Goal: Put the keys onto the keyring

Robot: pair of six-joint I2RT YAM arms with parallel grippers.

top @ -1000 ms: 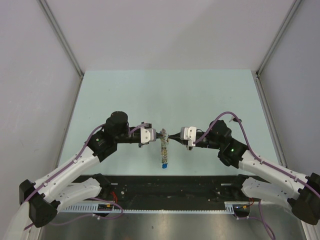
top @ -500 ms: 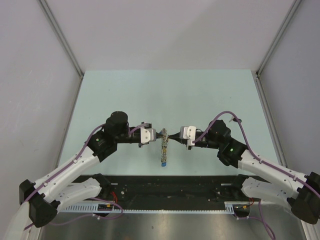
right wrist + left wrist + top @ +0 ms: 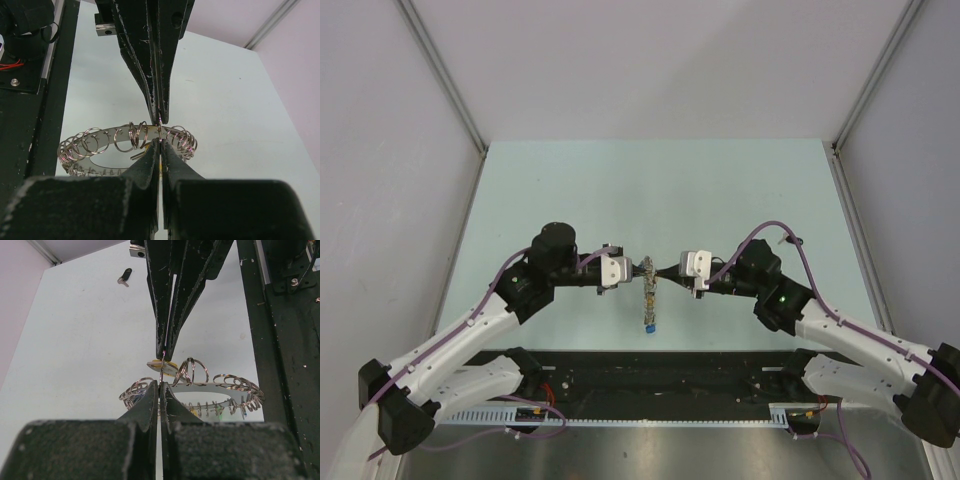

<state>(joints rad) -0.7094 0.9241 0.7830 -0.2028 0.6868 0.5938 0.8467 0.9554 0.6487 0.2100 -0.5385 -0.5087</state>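
Note:
The keyring [image 3: 648, 295], a flat grey ring carrying many small wire rings, hangs edge-on above the table between my two grippers. My left gripper [image 3: 642, 270] and right gripper [image 3: 660, 271] meet tip to tip, each shut on the same small wire ring [image 3: 161, 371] on the keyring's top edge. From the left wrist, my left gripper [image 3: 160, 385] sits just under the right arm's fingers [image 3: 172, 315], with a yellow-headed key [image 3: 168, 367] beside them. The keyring [image 3: 95, 145] hangs below my right gripper [image 3: 159, 143]. A blue-headed key [image 3: 647, 325] dangles lowest. A black-headed key [image 3: 125, 276] lies loose on the table.
The pale green table [image 3: 720, 190] is walled by grey panels on the left, right and back. A black rail [image 3: 650, 375] with the arm bases runs along the near edge, in front of the hanging keyring.
The hanging keyring has turned slightly more edge-on to the top camera. Both arms hold their places with jaws shut.

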